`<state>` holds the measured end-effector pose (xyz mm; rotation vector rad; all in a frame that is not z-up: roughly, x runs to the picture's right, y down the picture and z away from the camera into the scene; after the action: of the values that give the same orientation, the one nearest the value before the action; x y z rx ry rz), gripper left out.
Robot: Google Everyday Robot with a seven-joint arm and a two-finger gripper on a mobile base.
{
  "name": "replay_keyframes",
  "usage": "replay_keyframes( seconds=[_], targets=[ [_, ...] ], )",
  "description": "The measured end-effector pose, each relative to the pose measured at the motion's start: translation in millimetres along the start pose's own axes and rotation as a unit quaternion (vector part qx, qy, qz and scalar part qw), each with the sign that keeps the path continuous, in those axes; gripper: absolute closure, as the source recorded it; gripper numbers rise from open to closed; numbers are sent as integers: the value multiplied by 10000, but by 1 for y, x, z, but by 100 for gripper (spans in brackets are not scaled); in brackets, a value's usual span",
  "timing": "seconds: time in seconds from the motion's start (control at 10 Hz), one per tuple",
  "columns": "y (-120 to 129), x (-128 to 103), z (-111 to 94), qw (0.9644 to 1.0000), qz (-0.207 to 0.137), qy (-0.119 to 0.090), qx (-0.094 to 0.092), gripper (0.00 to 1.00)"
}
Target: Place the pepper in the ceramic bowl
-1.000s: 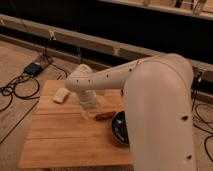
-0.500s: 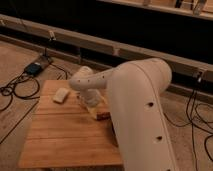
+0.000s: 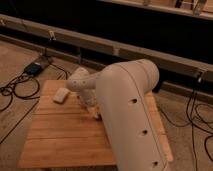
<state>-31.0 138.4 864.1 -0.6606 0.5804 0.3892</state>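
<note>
My white arm [image 3: 127, 115] fills the middle and right of the camera view and reaches down onto the wooden table [image 3: 60, 135]. The gripper [image 3: 93, 109] is low over the table's centre, just right of the middle of the boards, and largely covered by the wrist. The pepper is hidden behind the arm. The ceramic bowl is hidden behind the arm too.
A small white block [image 3: 61, 95] lies near the table's back left corner. Black cables [image 3: 15, 90] and a dark box [image 3: 34, 68] lie on the floor to the left. A long low ledge [image 3: 165, 57] runs behind the table.
The arm has swung closer and further across the view. It now covers the black bowl and the pepper, which showed to the right of the gripper one second ago.
</note>
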Motion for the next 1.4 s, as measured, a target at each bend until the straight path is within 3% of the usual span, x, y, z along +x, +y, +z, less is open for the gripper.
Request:
replay_keyframes(
  seconds=[0.4,0.9,1.0,1.4],
  targets=[
    [4,9,18,9994,-170,285,112,35],
    [12,6,32,9991,-141,352,192,36],
    [12,6,34,9991,-124,358,201,40],
    [12,9,38,9991,11,368,232,82]
  ],
)
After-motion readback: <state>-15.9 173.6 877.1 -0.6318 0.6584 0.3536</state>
